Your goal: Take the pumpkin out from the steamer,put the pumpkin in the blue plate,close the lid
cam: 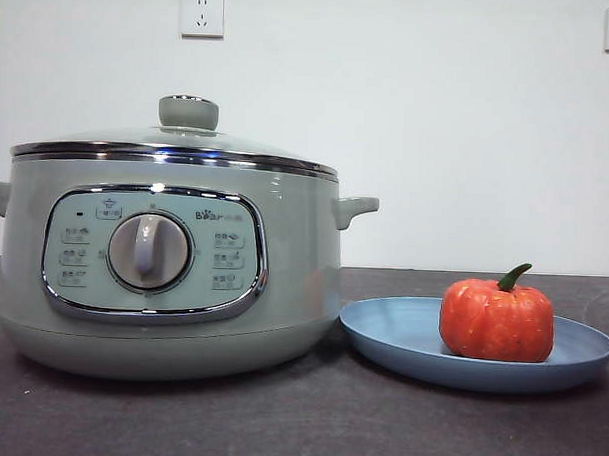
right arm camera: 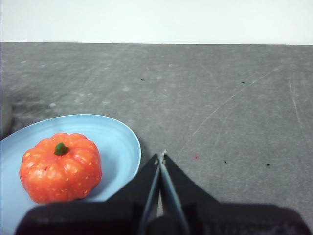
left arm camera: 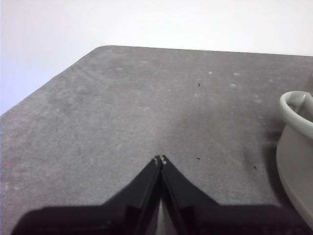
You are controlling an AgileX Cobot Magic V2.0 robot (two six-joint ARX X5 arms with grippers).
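The orange-red pumpkin (cam: 496, 320) (right arm camera: 60, 167) with its green stem rests upright in the blue plate (cam: 401, 336) (right arm camera: 117, 139), right of the steamer. The sage-green steamer (cam: 169, 253) stands at the left with the glass lid (cam: 177, 144) sitting on its rim. One of its side handles (left arm camera: 298, 110) shows in the left wrist view. My left gripper (left arm camera: 160, 158) is shut and holds nothing, over bare table beside the steamer. Shut and holding nothing too, my right gripper (right arm camera: 161, 155) hovers over the table just beside the plate's edge. Neither arm appears in the front view.
The dark grey table (cam: 298, 428) runs to a rounded corner (left arm camera: 100, 49) near the left gripper. A white wall with two sockets (cam: 202, 14) stands behind.
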